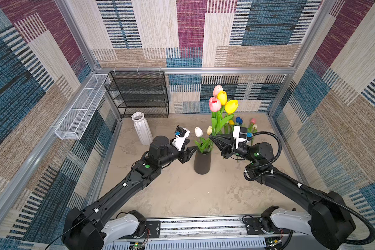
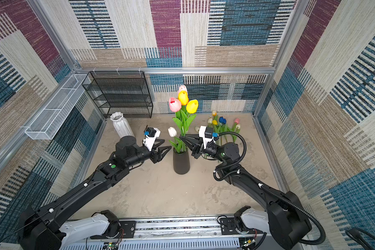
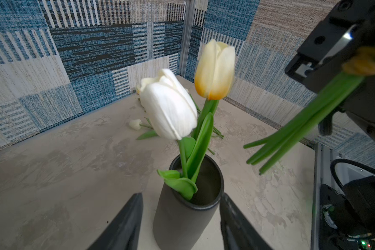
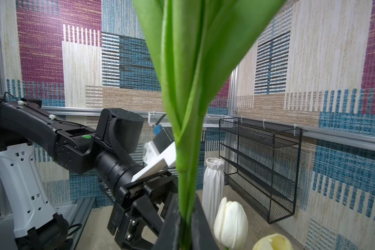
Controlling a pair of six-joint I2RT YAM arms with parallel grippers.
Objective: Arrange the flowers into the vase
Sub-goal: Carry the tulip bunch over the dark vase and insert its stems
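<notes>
We are pinching a bunch of pink- and yellow-headed artificial tulips with long green stems [image 1: 218, 121] in our right gripper [image 1: 211, 136]. Its jaws are pressed tight on the stems, and the forearm is reaching level toward the dark grey cylindrical vase [image 1: 202, 163]. The bunch's cut ends are hanging just beside the vase's mouth, outside it. Our left gripper [image 1: 192, 144] is reaching in level from the vase's other side, with its fingers [image 3: 126, 225] spread to either side of the upper wall. Whether they are touching it we cannot tell. A white tulip [image 1: 198, 131] and a cream tulip [image 1: 209, 130] are standing in the vase. Loose tulips [image 1: 239, 120] are lying on the beige tabletop [image 1: 182, 194] beyond it.
</notes>
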